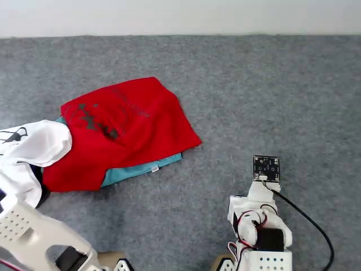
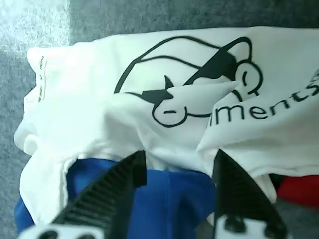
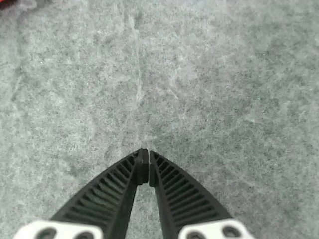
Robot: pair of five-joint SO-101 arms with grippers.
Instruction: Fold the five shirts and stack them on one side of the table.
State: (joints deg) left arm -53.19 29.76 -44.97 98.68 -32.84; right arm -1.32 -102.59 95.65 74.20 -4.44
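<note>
Far left: crumpled white shirt point(image 1: 35, 145) in soft knit with a black line-drawing print. It is bunched, not folded, and runs out of the high view's left side, with one lobe draped over the left end of the red one. In the left wrist view the white shirt point(image 2: 149, 99) lies print-up, with a bright blue shirt point(image 2: 167, 199) in smooth fabric tucked under it. The dark strip under the white cloth in the high view is probably that same blue one, can't confirm. The left arm point(image 1: 28, 231), white plastic, sits at the near-left corner. The left gripper point(image 2: 179, 154) hangs over the white/blue edge with its jaws spread wide and nothing between them. Next along is a red shirt point(image 1: 127, 127) with a faded dark chest print, folded to a rough four-sided slab. Its long axis is diagonal, from near-left to far-right, with the far corner pointing away from the arms. A teal shirt point(image 1: 141, 170) lies flat underneath, showing as a strip along the red one's near edge with a small white tag point(image 1: 155, 168) at the rim. All four sit on the left half of the grey felt table point(image 1: 271, 84). On the right, the white right arm point(image 1: 259, 226) is well apart from the pile. The right gripper point(image 3: 147, 154) is over bare felt, tips pinched together, holding nothing.
</note>
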